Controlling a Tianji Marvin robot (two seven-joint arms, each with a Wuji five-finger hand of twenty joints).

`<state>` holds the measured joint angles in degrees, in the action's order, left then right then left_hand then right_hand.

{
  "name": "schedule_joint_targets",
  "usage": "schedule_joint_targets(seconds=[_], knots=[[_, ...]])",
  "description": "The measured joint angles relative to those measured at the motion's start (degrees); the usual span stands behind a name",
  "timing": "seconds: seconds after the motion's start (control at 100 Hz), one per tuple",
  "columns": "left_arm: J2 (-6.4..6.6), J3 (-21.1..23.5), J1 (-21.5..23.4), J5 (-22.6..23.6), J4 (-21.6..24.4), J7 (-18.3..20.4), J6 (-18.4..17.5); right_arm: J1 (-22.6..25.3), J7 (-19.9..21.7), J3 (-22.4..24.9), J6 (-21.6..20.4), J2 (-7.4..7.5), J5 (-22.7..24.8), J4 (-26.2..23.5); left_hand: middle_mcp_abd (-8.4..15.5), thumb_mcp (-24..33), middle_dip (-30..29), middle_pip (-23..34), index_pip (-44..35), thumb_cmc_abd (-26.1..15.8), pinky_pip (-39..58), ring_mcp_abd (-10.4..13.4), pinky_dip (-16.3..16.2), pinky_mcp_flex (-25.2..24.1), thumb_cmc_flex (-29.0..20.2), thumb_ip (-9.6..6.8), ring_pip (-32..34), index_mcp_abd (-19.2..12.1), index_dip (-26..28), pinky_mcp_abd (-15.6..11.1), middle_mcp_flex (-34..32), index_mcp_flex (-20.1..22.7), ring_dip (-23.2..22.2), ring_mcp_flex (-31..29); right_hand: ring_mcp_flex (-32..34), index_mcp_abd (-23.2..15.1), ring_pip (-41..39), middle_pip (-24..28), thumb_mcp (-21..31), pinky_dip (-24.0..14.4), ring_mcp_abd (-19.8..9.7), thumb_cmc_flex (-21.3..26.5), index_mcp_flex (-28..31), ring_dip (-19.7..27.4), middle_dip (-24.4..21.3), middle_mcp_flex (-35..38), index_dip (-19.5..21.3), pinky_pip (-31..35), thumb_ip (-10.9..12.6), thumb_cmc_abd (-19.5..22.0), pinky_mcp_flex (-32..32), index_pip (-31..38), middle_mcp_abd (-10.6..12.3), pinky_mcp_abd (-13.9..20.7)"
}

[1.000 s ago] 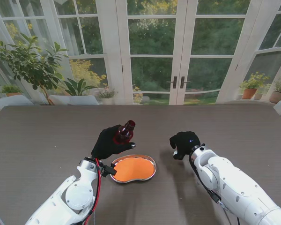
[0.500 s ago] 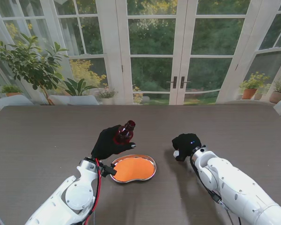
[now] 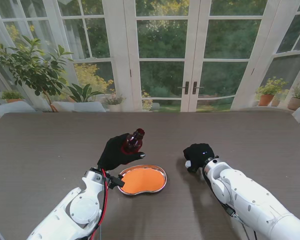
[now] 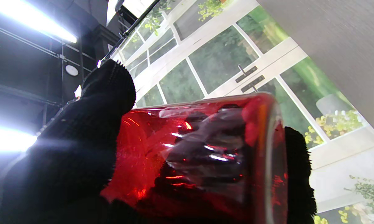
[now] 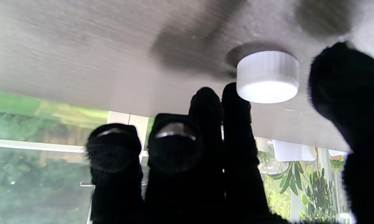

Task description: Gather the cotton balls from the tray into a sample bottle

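Right wrist view shows the white cap [image 5: 267, 77] sitting on the bench [image 5: 81, 56], between the thumb and the other fingers [image 5: 236, 102] of the right hand [image 3: 197, 154]. One fingertip is very near the cap or just touching it; I cannot tell which. The thumb is apart from it, so the cap is not pinched yet.

The left hand [image 3: 115, 151] has its fingers wrapped around the red bottle [image 3: 133, 140], which is tilted and held up just past the far edge of the tray [image 3: 160, 173]. The tray sits between the two hands. Its inside looks orange, and I cannot see any cotton balls in it.

What could go wrong: the cap is small and smooth, so a fingertip may push it away, or a weak pinch may drop it. The tilted bottle could also spill what is inside before the cap goes on.
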<state>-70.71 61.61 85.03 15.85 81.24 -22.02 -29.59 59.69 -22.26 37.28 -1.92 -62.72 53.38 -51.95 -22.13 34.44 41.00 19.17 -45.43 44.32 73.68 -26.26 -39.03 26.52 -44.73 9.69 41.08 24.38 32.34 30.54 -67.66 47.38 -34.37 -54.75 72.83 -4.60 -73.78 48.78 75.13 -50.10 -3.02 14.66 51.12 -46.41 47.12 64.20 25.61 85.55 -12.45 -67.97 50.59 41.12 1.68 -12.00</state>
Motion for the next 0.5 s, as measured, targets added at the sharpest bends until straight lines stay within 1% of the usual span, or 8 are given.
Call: schedule_joint_targets(seconds=[0.16,0.33,0.5], knots=[[0.0,0.0,0.0,0.0,0.0,0.0,0.0,-1.0,-1.6,-1.7,0.0,-0.52,-1.0,1.8,0.0,0.0,0.0,0.0,0.0,0.0,0.0,0.0,0.0,0.0,0.0,0.0,0.0,0.0,0.0,0.0,0.0,0.0,0.0,0.0,0.0,0.5,-0.8,0.0,0.0,0.0,0.0,0.0,-0.3,-0.4,0.0,0.7,0.0,0.5,0.0,0.0,0.5,1.9,0.0,0.0],[0.0,0.0,0.0,-0.2,0.0,0.0,-0.1,-1.7,-2.3,-2.6,-0.1,-0.87,-1.6,2.8,0.0,0.0,-0.1,0.0,0.0,0.0,0.0,0.0,0.0,0.0,0.0,0.0,0.0,0.0,0.0,0.0,0.0,0.0,0.0,0.0,0.0,0.7,-1.5,0.0,0.6,0.0,0.0,0.0,0.5,-0.6,0.0,1.3,0.0,0.7,0.0,0.1,0.8,2.4,0.1,0.0],[0.0,-0.1,0.0,-0.3,-0.1,0.2,-0.1,-1.7,-2.6,-2.6,-0.1,-0.92,-1.4,3.0,0.0,0.0,-0.6,0.0,0.0,0.0,0.0,0.0,0.0,0.0,0.0,0.0,0.0,0.0,0.0,0.0,0.0,0.0,0.0,0.0,0.0,0.5,-1.8,0.0,1.2,0.0,0.0,1.6,1.6,-0.6,0.0,1.3,0.0,1.2,0.0,0.1,0.8,2.4,0.1,0.0]])
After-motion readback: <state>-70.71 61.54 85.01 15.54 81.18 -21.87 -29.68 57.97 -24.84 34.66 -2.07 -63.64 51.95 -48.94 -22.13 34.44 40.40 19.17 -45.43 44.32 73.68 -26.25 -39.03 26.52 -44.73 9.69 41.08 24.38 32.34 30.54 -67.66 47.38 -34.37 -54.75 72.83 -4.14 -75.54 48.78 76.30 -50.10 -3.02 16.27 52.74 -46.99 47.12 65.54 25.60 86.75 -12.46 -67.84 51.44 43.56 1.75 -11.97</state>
